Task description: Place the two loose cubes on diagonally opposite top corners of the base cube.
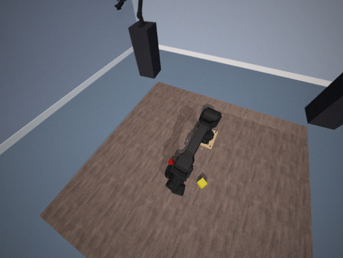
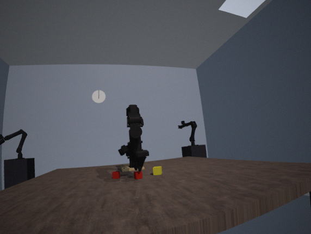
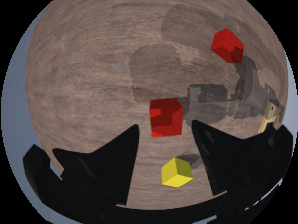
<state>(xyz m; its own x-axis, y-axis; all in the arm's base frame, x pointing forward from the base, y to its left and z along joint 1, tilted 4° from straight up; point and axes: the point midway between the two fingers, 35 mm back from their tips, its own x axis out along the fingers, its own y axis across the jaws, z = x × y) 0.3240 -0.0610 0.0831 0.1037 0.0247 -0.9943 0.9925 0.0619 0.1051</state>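
The yellow cube (image 1: 202, 183) (image 2: 157, 171) (image 3: 176, 172), the base, sits on the table with nothing on top. One red cube (image 2: 138, 176) (image 3: 166, 119) lies on the table beside it, mostly hidden by the arm in the top view. The other red cube (image 1: 171, 162) (image 2: 116, 175) (image 3: 227, 46) lies on the table farther from the yellow cube. My gripper (image 2: 136, 168) (image 3: 165, 126) is open, pointing down above the nearer red cube, which shows between and beyond the fingertips in the wrist view. Nothing is held. The exact height of the fingertips is hard to tell.
The arm's pale mounting plate (image 1: 211, 144) (image 3: 271, 117) is on the table (image 1: 255, 192) (image 2: 190, 190) behind the cubes. Dark pedestals (image 1: 147, 51) (image 1: 328, 111) with other arms stand beyond the table edge. The arm's shadow falls around the red cubes.
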